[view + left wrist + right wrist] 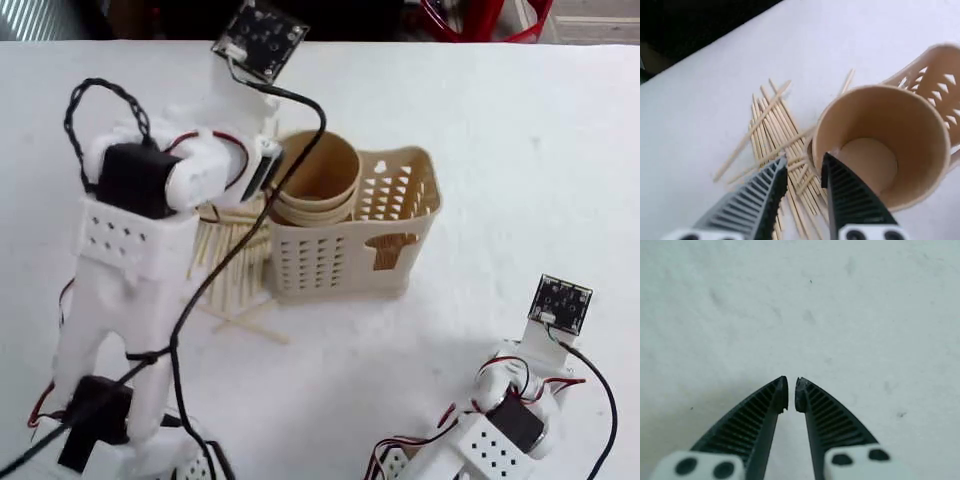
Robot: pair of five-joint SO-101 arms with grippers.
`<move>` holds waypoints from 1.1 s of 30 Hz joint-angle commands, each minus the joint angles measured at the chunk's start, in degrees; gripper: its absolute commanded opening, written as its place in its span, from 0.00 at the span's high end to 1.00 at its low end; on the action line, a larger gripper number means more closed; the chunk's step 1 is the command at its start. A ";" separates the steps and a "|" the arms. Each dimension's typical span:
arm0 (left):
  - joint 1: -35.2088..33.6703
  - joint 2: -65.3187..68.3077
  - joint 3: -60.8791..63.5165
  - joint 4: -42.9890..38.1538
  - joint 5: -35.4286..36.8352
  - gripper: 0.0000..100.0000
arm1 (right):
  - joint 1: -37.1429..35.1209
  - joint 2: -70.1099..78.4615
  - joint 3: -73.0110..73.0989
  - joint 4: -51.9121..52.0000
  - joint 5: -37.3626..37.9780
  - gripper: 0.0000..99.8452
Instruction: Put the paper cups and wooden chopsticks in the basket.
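**Operator:** Where do the cups and chopsticks sit?

**Spotter:** Your paper cups (pixel 318 180) stand nested in the basket (pixel 400 215), at the end nearest your left arm, and the top one rises above the basket's rim. Your wooden chopsticks (pixel 775 130) lie in a loose pile on the surface (pixel 840 300) just beside that end. A few strays are fanned out from the pile.

**Operator:** And the grippers?

**Spotter:** Your left gripper (pixel 804 165) is narrowly parted at the top cup's rim. One fingertip is over the cup's mouth and the other is outside, above the chopsticks. Your right gripper (pixel 791 392) is well apart from the basket, over bare surface. Its tips are nearly together and hold nothing.
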 commanded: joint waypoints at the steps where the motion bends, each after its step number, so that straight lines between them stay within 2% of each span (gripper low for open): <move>1: -0.57 -0.13 7.12 -2.73 -0.53 0.87 | 0.22 -0.22 0.35 -0.75 -0.44 0.96; 5: -0.22 -0.13 12.57 -5.98 -0.53 0.87 | 0.22 -0.22 0.35 -0.75 -0.44 0.96; 14: 0.13 -0.13 13.71 -5.63 -0.44 0.87 | 0.22 -0.22 0.35 -0.75 -0.44 0.96; 19: 4.18 0.31 14.24 -5.80 -1.76 0.87 | 0.22 -0.22 0.35 -0.75 -0.44 0.96; 30: 6.29 15.87 15.03 -6.15 -2.02 0.88 | 0.22 -0.22 0.35 -0.75 -0.44 0.96; 33: 6.46 17.19 15.03 -6.86 -2.02 0.95 | 0.22 -0.22 0.35 -0.75 -0.44 0.96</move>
